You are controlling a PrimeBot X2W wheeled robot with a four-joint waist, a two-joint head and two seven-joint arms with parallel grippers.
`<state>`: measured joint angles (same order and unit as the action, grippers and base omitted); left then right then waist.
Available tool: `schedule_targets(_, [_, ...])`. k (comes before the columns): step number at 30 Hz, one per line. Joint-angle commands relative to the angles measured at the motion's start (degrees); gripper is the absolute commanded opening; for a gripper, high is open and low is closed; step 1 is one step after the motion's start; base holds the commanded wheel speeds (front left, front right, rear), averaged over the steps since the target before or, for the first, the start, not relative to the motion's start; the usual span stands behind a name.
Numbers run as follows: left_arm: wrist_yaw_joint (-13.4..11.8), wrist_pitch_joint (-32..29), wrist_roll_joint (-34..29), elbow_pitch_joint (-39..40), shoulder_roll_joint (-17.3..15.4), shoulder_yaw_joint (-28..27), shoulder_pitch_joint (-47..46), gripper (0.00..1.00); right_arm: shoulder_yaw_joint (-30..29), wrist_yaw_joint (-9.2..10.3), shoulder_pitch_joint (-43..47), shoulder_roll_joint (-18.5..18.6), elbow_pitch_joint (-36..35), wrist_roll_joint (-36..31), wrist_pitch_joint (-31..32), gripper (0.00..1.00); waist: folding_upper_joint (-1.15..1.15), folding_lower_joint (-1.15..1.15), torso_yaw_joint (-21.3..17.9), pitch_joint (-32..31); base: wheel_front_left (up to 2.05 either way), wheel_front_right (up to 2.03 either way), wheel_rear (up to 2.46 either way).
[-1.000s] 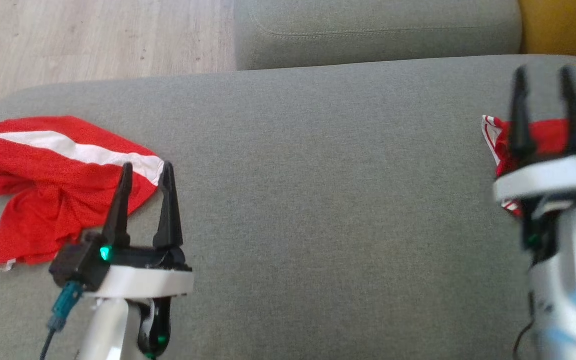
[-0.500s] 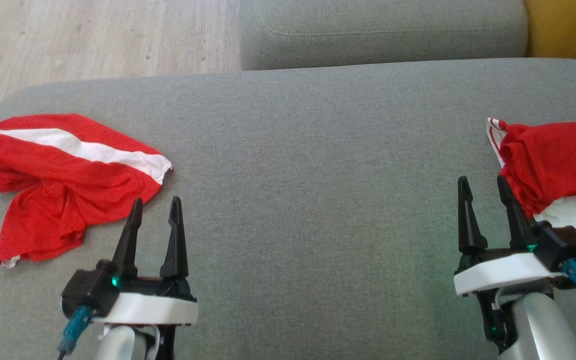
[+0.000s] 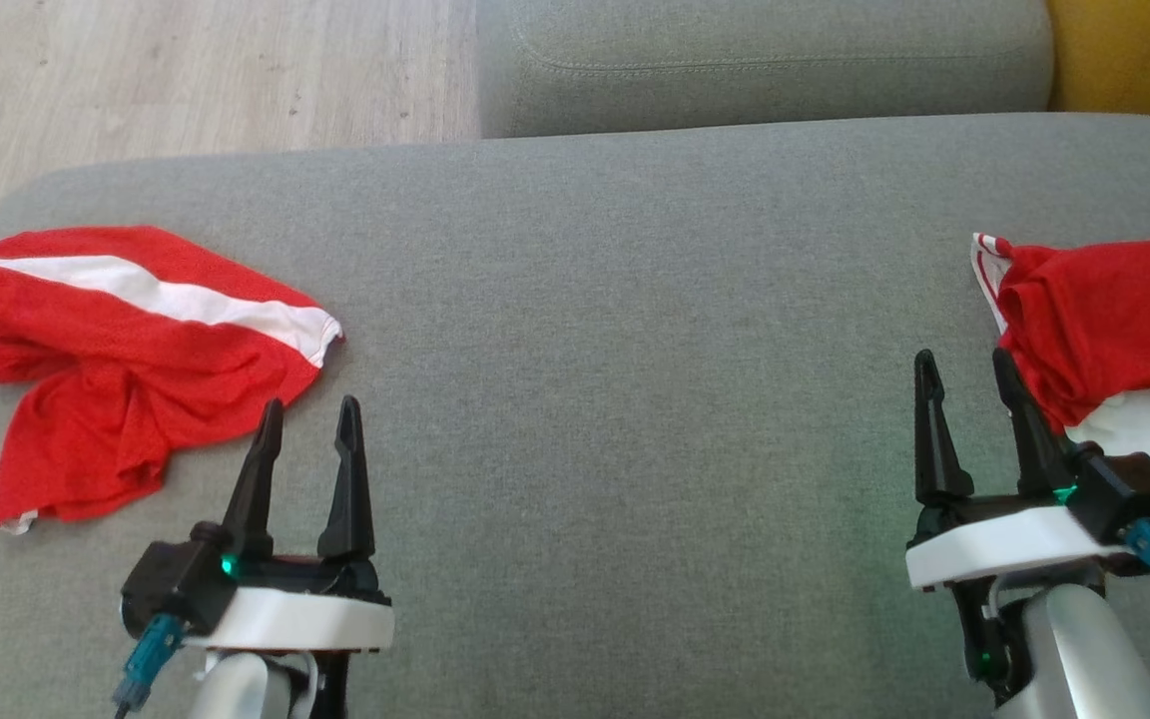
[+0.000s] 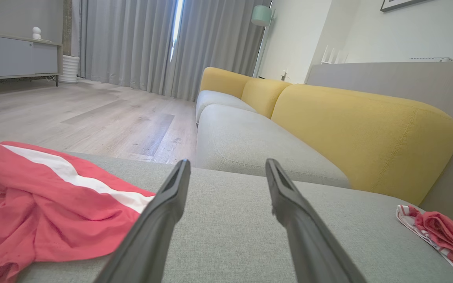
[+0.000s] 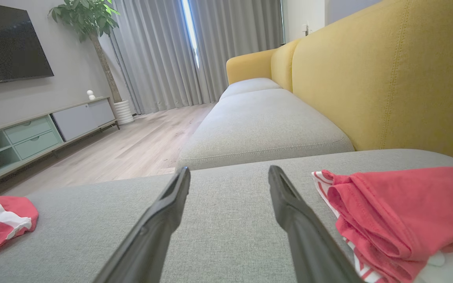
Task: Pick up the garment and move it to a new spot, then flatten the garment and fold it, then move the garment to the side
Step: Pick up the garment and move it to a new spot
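Grey fabric sofa cushion (image 3: 635, 300), crumpled red white-striped garment (image 3: 126, 359) at left, left gripper (image 3: 310, 402) and right gripper (image 3: 963, 356) spread apart, empty, lower than earlier.

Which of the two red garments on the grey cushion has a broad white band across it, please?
The crumpled garment at the robot's left, just beyond the left pincer. The folded garment at the right has narrow striped trim at its edge instead.
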<state>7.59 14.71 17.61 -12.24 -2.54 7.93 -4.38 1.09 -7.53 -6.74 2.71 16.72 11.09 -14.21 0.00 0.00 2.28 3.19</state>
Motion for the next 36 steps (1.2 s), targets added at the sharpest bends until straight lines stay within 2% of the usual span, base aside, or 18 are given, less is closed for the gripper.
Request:
schedule_targets(1, [-0.1, 0.29, 0.09, 2.12, -0.33, -1.74, -2.54, 1.0, 1.44, 0.04, -1.53, 0.18, -2.25, 0.15, -0.78, 1.0, 0.0, 0.0, 0.18, -0.11, 0.0, 0.0, 0.0])
schedule_targets(10, [-0.1, 0.29, -0.14, 1.99, -0.33, -3.12, -1.87, 1.0, 4.87, 0.04, -0.5, 0.17, -2.18, 1.54, -0.78, 1.0, 0.0, 0.0, 3.41, -1.97, 0.0, 0.0, 0.0])
schedule_targets(18, [-0.1, 0.29, -1.35, 1.73, -0.33, -5.14, 0.21, 1.0, 9.7, 0.04, 0.71, 0.17, -1.56, 3.67, -0.78, 1.0, 0.0, 0.0, 8.55, -4.77, 0.0, 0.0, 0.0])
schedule_targets(27, [-0.1, 0.29, -2.47, 1.37, -0.35, -6.08, 1.73, 1.0, 12.62, 0.04, 2.21, 0.17, -0.38, 5.42, -0.78, 1.0, 0.0, 0.0, 14.94, -6.77, 0.0, 0.0, 0.0])
schedule_targets(36, [-0.1, 0.29, -2.78, 1.33, -0.42, -6.89, 2.2, 1.0, 14.52, 0.04, 2.33, 0.17, 0.09, 6.52, -0.79, 1.0, 0.0, 0.0, 17.07, -7.19, 0.0, 0.0, 0.0])
